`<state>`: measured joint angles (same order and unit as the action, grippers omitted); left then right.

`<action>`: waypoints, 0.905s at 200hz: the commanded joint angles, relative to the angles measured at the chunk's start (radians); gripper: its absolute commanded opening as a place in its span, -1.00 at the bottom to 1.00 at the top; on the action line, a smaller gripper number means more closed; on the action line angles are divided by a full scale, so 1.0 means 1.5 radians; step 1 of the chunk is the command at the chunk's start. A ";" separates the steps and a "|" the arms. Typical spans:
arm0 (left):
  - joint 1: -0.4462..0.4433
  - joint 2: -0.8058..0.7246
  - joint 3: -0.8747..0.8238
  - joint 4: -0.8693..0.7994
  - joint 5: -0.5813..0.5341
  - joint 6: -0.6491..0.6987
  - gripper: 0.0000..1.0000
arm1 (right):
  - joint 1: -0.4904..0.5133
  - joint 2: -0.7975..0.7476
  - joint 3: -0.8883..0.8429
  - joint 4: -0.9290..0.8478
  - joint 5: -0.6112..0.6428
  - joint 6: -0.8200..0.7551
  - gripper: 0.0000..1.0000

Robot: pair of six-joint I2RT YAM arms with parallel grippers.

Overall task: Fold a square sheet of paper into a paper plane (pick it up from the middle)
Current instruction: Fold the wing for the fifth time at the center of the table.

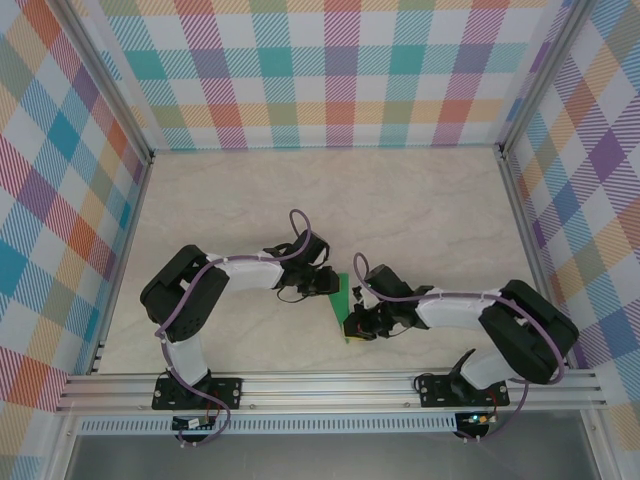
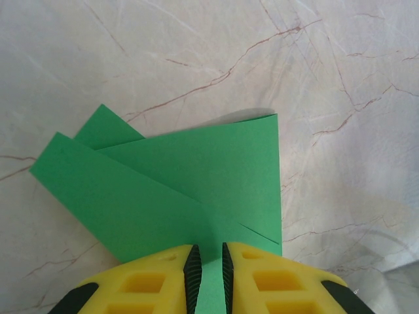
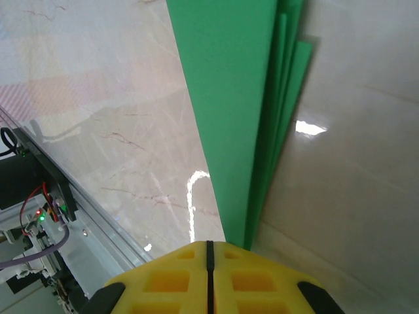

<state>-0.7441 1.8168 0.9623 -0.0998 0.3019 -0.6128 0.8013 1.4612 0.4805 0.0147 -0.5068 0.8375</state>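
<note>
Folded green paper between both grippers above the marble table

The paper plane (image 1: 343,300), folded into layered flaps, is under the left gripper (image 2: 209,278), whose yellow fingers (image 2: 150,284) are over the sheet with a narrow gap. The right gripper (image 3: 209,261) is pressed fully closed at the paper's narrow end, where the layers are seen edge-on over the table (image 1: 420,210)

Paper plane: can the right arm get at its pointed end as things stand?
Probably yes: the right gripper looks already shut at the tip of the paper plane, while the left gripper is over another part.
</note>
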 commanded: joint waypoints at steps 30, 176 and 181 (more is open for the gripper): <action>-0.002 0.028 -0.017 -0.045 -0.048 -0.004 -0.57 | 0.037 0.080 0.001 -0.063 0.053 -0.022 -0.86; -0.001 0.002 -0.027 -0.044 -0.052 -0.012 -0.57 | 0.044 -0.007 -0.010 -0.094 0.061 -0.014 -0.78; 0.000 0.000 -0.028 -0.044 -0.052 -0.013 -0.56 | 0.044 -0.017 -0.010 -0.094 0.063 -0.013 -0.77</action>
<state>-0.7441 1.8118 0.9581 -0.0959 0.2985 -0.6170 0.8577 1.4574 0.4767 -0.0246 -0.4603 0.8284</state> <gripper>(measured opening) 0.216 0.110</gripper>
